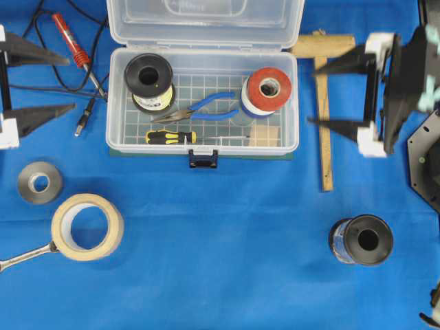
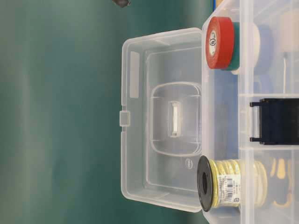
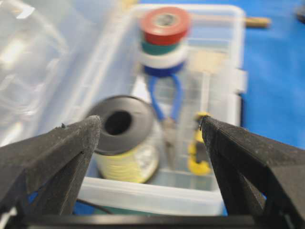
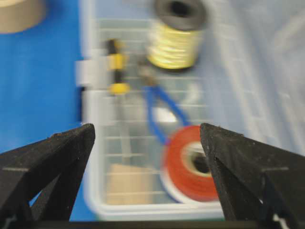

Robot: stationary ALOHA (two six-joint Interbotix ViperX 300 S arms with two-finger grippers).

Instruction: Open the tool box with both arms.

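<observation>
The tool box (image 1: 113, 103) stands with its clear lid (image 1: 206, 20) swung back and its dark blue latch (image 1: 203, 159) hanging at the front. Inside lie a yellow wire spool (image 1: 149, 81), blue-handled pliers (image 1: 206, 106), a tape stack with a red top (image 1: 268, 89) and a yellow-black screwdriver (image 1: 172, 137). My left gripper (image 1: 71, 84) hovers open just off the box's left end, holding nothing. My right gripper (image 1: 313, 96) is open off the right end. Each wrist view looks between spread fingers, the left gripper (image 3: 150, 121) and the right gripper (image 4: 147, 128), into the box.
A red-handled soldering iron (image 1: 69, 41) with cables lies left of the box. A wooden mallet (image 1: 323, 103) lies under the right gripper. Nearer the front are a grey tape roll (image 1: 39, 182), masking tape (image 1: 87, 226), a wrench (image 1: 24, 256) and a black spool (image 1: 362, 240).
</observation>
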